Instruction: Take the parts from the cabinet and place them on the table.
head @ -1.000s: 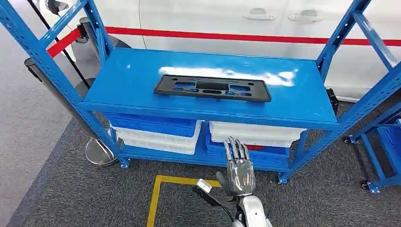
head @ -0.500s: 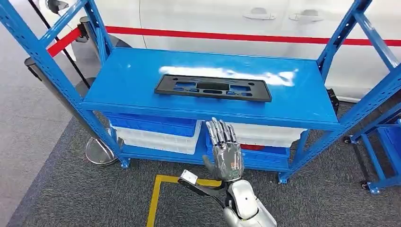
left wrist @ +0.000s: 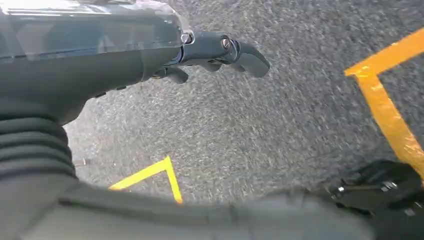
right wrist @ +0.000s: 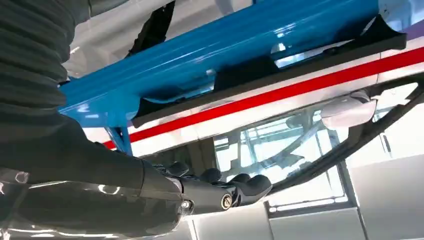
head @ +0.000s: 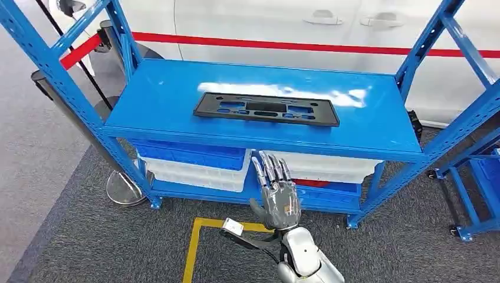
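Blue shelf (head: 177,106), black plate (head: 266,109) flat, long axis left-right, right hand (head: 276,197) spread, empty

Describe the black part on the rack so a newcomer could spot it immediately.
Find the blue metal rack standing in front of the white car. On its top shelf, near the middle, lies the black part: a long, flat rectangular plate with several cut-out slots. It is the only black item on that shelf, unlike the blue and white bins stacked on the shelf beneath.
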Robot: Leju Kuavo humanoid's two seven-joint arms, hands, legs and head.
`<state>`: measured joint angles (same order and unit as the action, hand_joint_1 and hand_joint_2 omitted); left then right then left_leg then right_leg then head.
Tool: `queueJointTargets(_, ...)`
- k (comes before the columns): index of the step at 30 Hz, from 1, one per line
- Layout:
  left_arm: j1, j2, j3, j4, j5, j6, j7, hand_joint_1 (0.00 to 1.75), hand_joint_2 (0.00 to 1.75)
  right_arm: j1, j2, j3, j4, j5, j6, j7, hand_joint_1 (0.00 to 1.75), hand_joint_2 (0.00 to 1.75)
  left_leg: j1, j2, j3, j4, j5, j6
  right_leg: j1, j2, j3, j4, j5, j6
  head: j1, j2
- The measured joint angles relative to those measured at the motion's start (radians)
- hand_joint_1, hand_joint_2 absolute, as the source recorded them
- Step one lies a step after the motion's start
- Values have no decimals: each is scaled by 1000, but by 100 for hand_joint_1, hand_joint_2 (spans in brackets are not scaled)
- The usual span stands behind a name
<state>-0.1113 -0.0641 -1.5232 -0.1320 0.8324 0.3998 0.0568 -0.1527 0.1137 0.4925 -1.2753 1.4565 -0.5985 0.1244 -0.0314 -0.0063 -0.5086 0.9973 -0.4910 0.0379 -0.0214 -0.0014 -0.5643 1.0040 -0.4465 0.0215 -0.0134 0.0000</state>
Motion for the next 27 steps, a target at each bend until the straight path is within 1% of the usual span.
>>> queueJointTargets(1, 0, 0, 0, 0, 3, 0, 1, 0, 0, 0, 0, 1, 0, 1, 0, 0, 0, 175, -1, 0, -1, 0, 2, 3, -1, 0, 0, -2, 2, 3, 0, 0)
queueJointTargets(2, 0, 0, 0, 0, 4, 0, 1, 0, 0, 1, 0, 2, 0, 1, 0, 0, 0, 175, 0, 0, -4, -5, 3, 9, 0, 0, -3, 12, 13, 12, 0, 0)
queueJointTargets(3, 0, 0, 0, 0, 5, 0, 1, 0, 0, 2, 0, 2, 0, 1, 0, 0, 0, 175, 4, -2, 1, -10, 0, 18, 0, 0, -4, 18, 13, 16, 0, 0)
queueJointTargets(4, 1, 0, 0, 0, 5, 0, 2, 0, 0, 3, -2, 2, 0, 1, 0, 0, 0, 175, 7, -1, 8, -17, 2, 24, 1, 0, -16, 39, 5, 17, 1, 0)
queueJointTargets(5, 1, 0, 0, 0, 5, 0, 2, 0, 0, 3, -2, 2, 0, 1, 0, 0, 0, 175, 7, 0, 13, -17, 3, 27, 0, 2, -33, 73, -17, 16, 0, 0)
queueJointTargets(7, 2, 0, 0, 0, 5, 0, 2, 0, 0, 6, -3, 2, 0, 1, 0, 1, 0, 175, 5, -1, 12, -16, 2, 29, 0, 1, -111, 209, -92, 15, 0, 0)
queueJointTargets(8, 3, 0, 0, 0, 5, 0, 2, 0, 0, 11, -5, 2, 1, 1, 0, 2, 0, 175, 3, -1, 12, -15, 1, 31, 1, 1, -154, 283, -119, 15, 1, 0)
queueJointTargets(9, 4, 0, 0, 0, 5, 0, 2, 0, 0, 16, -7, 2, 2, 1, 0, 2, 0, 175, 2, -1, 14, -14, -1, 31, 1, 1, -179, 319, -123, 16, 0, 0)
queueJointTargets(10, 5, 0, 0, 0, 5, 0, 2, 0, 0, 18, -9, 2, 4, 1, 0, 3, 0, 175, 1, -2, 19, -14, -5, 30, 2, 1, -182, 308, -102, 14, 0, 0)
queueJointTargets(11, 7, 0, 0, 0, 5, 0, 2, 0, 0, 19, -11, 2, 6, 3, 0, 3, 0, 175, 0, -2, 25, -13, -10, 28, 5, 1, -161, 250, -55, 10, 1, 0)
queueJointTargets(12, 7, 0, 0, 0, 5, 0, 2, 0, 0, 18, -11, 2, 6, 5, -1, 3, 0, 175, -1, -2, 34, -13, -14, 27, 10, 2, -128, 175, -5, 4, 1, 0)
queueJointTargets(13, 7, -1, 0, 0, 5, 0, 2, 0, 0, 18, -12, 2, 6, 5, -1, 3, 0, 175, -3, -2, 43, -13, -22, 24, 14, 1, -94, 95, 45, -8, 1, 0)
queueJointTargets(14, 9, -5, 0, 0, 5, 0, 1, 0, 0, 18, -13, 2, 6, 7, -2, 3, 0, 175, 3, -2, 45, -18, -29, 21, 22, -1, -73, 45, 52, -32, -1, 0)
queueJointTargets(15, 4, -6, 0, 0, 5, -2, 1, 0, 0, 19, -13, 3, 7, 8, -2, 3, 0, 175, 3, 0, 47, -14, -30, 15, 31, 2, -79, 29, 37, -35, -12, 0)
queueJointTargets(16, 4, -6, 0, 0, 5, -2, 2, 0, 0, 20, -14, 3, 6, 10, -3, 3, 0, 175, 8, 1, 38, -16, -34, 6, 33, 1, -68, 7, 37, -39, -5, 0)
queueJointTargets(17, 5, -8, 0, 0, 3, -2, 1, 0, 0, 24, -15, 3, 6, 11, -3, 6, 0, 175, 9, 2, 54, -13, -31, -1, 35, 2, -62, -1, 39, -40, -6, 0)
queueJointTargets(18, 7, -8, 0, 0, 3, -4, 2, 0, 0, 24, -16, 3, 6, 11, -4, 9, 0, 175, 9, 2, 58, -11, -25, -7, 35, 1, -50, -7, 33, -47, -6, 0)
queueJointTargets(19, 5, -5, 0, 1, 2, -3, 2, 0, 0, 24, -14, 4, 5, 13, -4, 9, 0, 175, 1, 1, 62, 1, -26, -12, 20, 3, -26, -19, 32, -47, -6, 0)
queueJointTargets(20, 5, -6, 0, 1, 2, -2, 2, 0, 0, 23, -15, 5, 5, 13, -5, 13, 0, 175, 5, 1, 43, 53, -21, -20, 15, 0, -2, -33, 26, -48, -9, 0)
queueJointTargets(21, 3, -7, 0, 1, 2, -2, 2, 0, 0, 21, -14, 6, 5, 15, -5, 13, 0, 175, 12, 1, -1, 125, -30, -29, 11, -1, 10, -39, 20, -52, -21, 0)
queueJointTargets(22, 1, -7, 0, 1, 2, -2, 0, 0, 0, 21, -14, 7, 5, 16, -5, 13, 0, 175, 21, 1, -51, 193, -55, -39, 9, -1, 16, -40, 15, -49, -21, 0)
queueJointTargets(23, 2, -7, 0, 1, 2, -3, 0, 0, 0, 24, -14, 7, 5, 17, -4, 14, 0, 175, 30, 1, -96, 251, -93, -49, 6, -1, 23, -40, 7, -47, -21, 0)
queueJointTargets(24, 2, -7, 0, 1, 2, -3, 0, 0, 0, 27, -14, 7, 6, 17, -4, 16, 0, 175, 39, 2, -134, 288, -118, -59, 2, 0, 31, -39, -1, -43, -21, 0)
queueJointTargets(25, 6, -7, 0, 1, 3, -3, 0, 0, 0, 29, -14, 7, 6, 18, -4, 18, 0, 175, 47, 2, -154, 289, -112, -66, -3, 2, 41, -37, -10, -37, -21, 0)
queueJointTargets(26, 9, -6, 0, 1, 3, -3, 0, 0, 0, 31, -14, 7, 6, 18, -4, 18, 0, 175, 54, 2, -153, 250, -76, -73, -9, 5, 52, -35, -19, -31, -21, 0)
queueJointTargets(27, 9, -6, 0, 1, 2, -4, -2, 0, 0, 31, -14, 7, 6, 18, -4, 18, 0, 175, 61, 3, -138, 179, -15, -83, -16, 7, 64, -32, -29, -23, -21, 0)
